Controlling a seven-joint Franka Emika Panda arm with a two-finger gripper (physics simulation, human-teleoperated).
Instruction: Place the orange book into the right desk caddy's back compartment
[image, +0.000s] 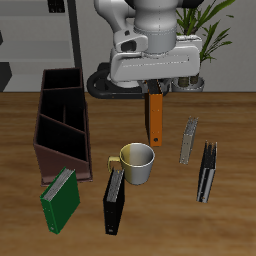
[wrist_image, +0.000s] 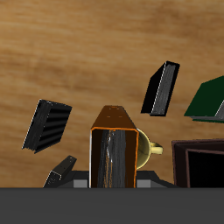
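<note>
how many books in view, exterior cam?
5: orange book hanging from the end effector; green book before the caddy; black book by the mug; grey book; black book beside it.

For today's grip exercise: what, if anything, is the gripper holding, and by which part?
The gripper holds the orange book by its upper end; the book hangs upright above the table, beside the mug.

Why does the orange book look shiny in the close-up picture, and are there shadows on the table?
In the wrist view, the orange book shows pale streaks of glare down its face, held close in the pincer. In the exterior view, the orange book hangs under the pincer with no glare, and the mug casts no visible shadow on the table. Both views look sharp.
</note>
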